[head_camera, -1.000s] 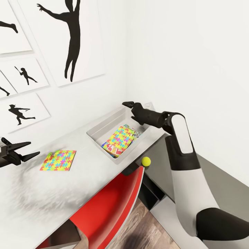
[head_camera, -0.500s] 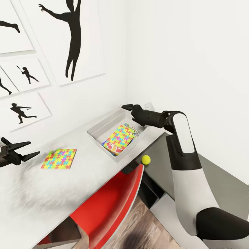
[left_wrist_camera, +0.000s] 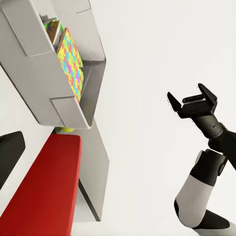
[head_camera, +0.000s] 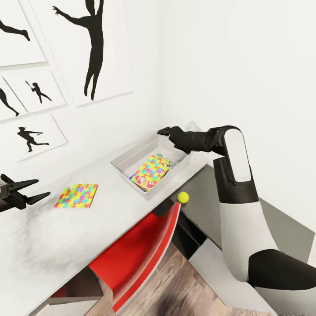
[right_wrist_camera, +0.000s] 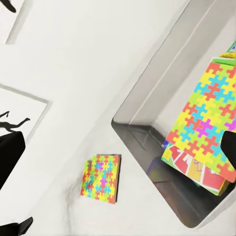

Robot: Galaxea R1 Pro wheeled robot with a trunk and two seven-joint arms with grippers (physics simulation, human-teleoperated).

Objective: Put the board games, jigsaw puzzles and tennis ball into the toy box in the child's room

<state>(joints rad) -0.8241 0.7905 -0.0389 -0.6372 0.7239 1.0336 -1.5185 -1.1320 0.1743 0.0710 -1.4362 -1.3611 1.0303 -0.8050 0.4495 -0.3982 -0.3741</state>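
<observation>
Since the earlier frames the right gripper (head_camera: 163, 131) has drawn back from over the toy box (head_camera: 127, 159) to hang above its far rim, jaws spread apart and holding nothing, while the head view itself has shifted a little. One jigsaw puzzle (head_camera: 152, 167) lies in the box atop the board games (head_camera: 141, 182); the other jigsaw puzzle (head_camera: 77, 195) is unmoved on the table (head_camera: 114, 210), well apart from the box. The tennis ball (head_camera: 183, 197) sits near the box at the table's front corner, and the left gripper (head_camera: 27, 189) hovers open, empty, far from the box.
</observation>
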